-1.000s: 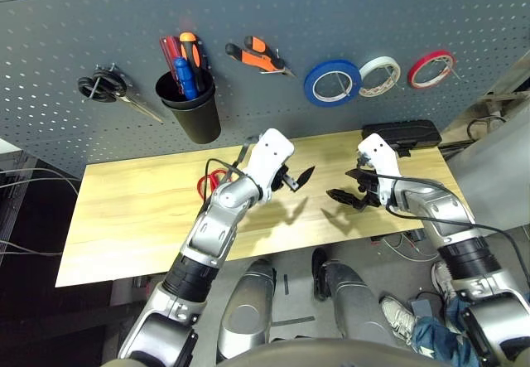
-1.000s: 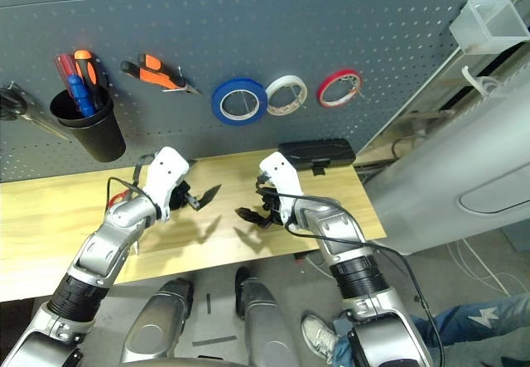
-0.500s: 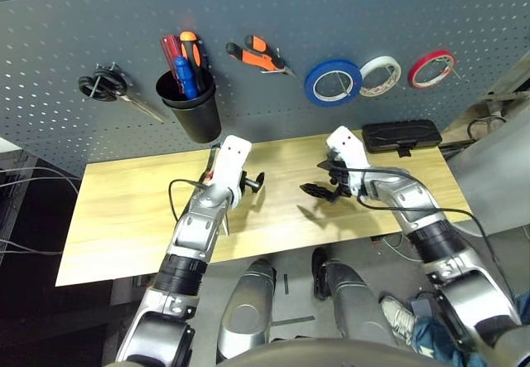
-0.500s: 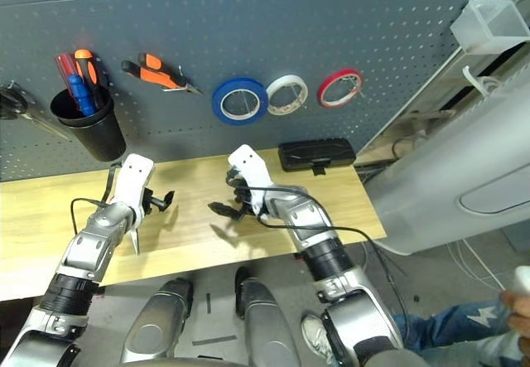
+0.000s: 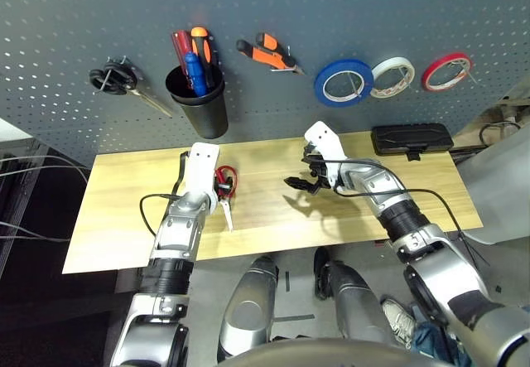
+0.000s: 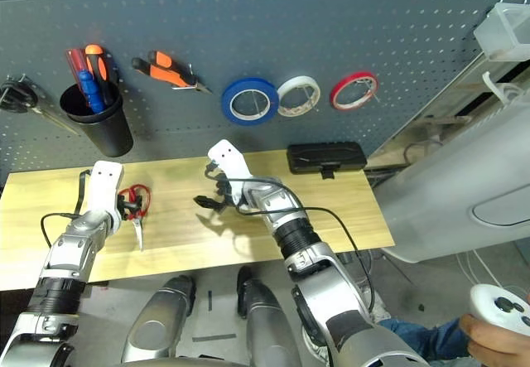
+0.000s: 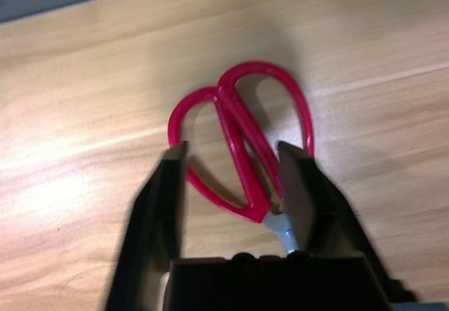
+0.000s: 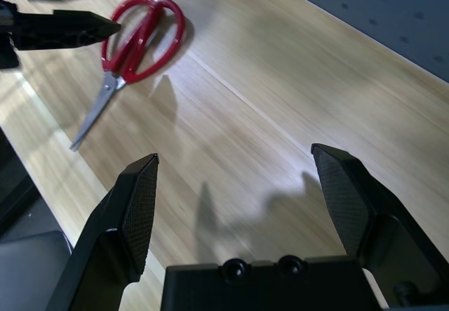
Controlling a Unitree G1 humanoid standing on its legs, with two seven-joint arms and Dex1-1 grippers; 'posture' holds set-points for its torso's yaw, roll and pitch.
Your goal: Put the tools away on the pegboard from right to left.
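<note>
Left gripper (image 7: 231,174): fingers apart, straddling the scissors' (image 7: 242,149) red handles; grip cannot be told. Right gripper (image 8: 238,184): wide apart, empty, above bare wood. Table (image 5: 331,218): pale wood; scissors lie flat on it, black case (image 5: 411,138) at the far right. Pegboard (image 5: 331,11): cup (image 5: 201,112) with screwdrivers (image 5: 195,60); pliers (image 5: 269,52); blue tape (image 5: 343,83).

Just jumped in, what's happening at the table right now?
The left gripper is down at the red-handled scissors lying on the table, one finger on each side of the handles, not yet clamped. The right gripper hangs open above mid-table, holding nothing. On the pegboard the blue tape roll, pliers and screwdriver already hang.
</note>
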